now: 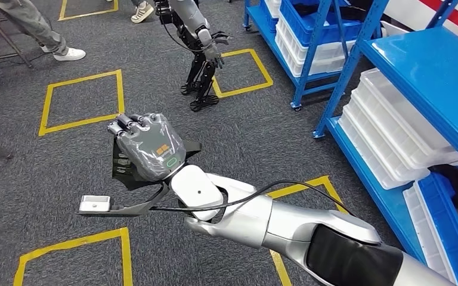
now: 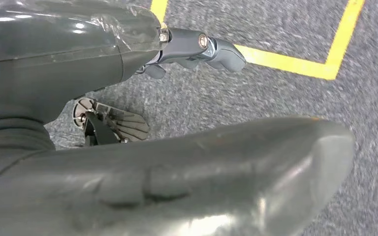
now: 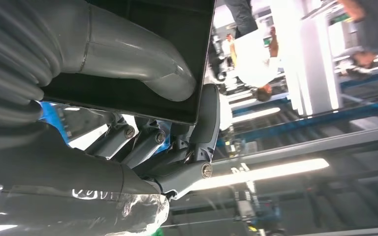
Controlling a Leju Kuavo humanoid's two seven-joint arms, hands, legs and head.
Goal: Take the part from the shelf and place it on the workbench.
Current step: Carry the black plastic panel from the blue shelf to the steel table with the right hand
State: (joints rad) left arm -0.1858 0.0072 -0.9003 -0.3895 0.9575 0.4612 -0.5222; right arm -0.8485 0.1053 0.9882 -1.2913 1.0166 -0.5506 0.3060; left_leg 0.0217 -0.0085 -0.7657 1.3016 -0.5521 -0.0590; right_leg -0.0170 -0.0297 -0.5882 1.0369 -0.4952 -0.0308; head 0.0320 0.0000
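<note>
My right hand (image 1: pixel 149 146) reaches out over the carpet in the head view and grips a flat black part (image 1: pixel 121 165), which shows beneath its fingers. In the right wrist view the part (image 3: pixel 187 19) is a dark flat panel clamped between the thick thumb and the darker fingers (image 3: pixel 204 123) of the right hand (image 3: pixel 103 177). My left hand (image 2: pixel 103 73) hangs over the grey carpet, thumb and fingers apart, with nothing between them.
Blue shelves (image 1: pixel 429 77) with stacked white bins (image 1: pixel 387 128) stand along the right. Another humanoid robot (image 1: pixel 200 53) stands on the carpet ahead. A person's legs (image 1: pixel 42 30) are at the far left. Yellow taped squares (image 1: pixel 82 98) mark the floor.
</note>
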